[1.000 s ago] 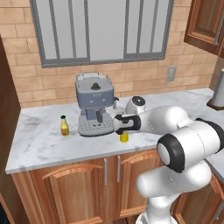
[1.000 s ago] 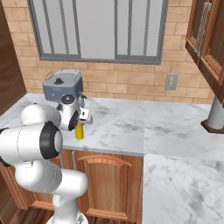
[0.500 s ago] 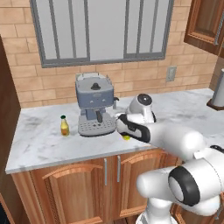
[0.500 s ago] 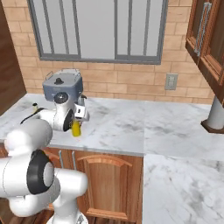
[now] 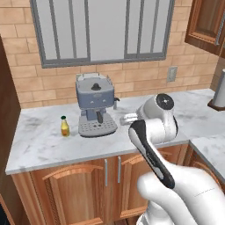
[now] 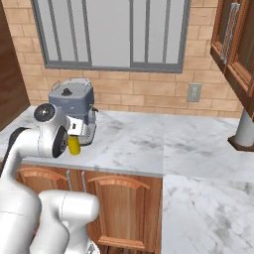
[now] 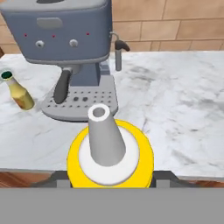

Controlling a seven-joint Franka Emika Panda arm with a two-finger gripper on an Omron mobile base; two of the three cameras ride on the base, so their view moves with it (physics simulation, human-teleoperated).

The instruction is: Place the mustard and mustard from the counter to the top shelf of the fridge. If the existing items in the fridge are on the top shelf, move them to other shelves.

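Gripping the taller all-yellow squeeze bottle with the pale grey nozzle cap [image 7: 109, 153], my fingers [image 7: 109, 177] sit closed on its two sides; in the hand view the dark tips peek out at either side of its round yellow shoulder, with the nozzle pointing up toward the camera. In the right base view the same bottle [image 6: 74, 146] shows as a bit of yellow beside my white wrist, near the front edge of the white-grey marbled stone surface [image 6: 149, 149]; I cannot tell whether its base touches the stone. Just behind it stands the blue-grey espresso machine with a perforated drip tray [image 7: 72, 52]. The shorter amber-yellow bottle with the dark cap [image 5: 65, 126] stands upright on the surface to the left of that machine, well apart from my fingers, above the brown wooden cabinet doors [image 5: 70, 189].
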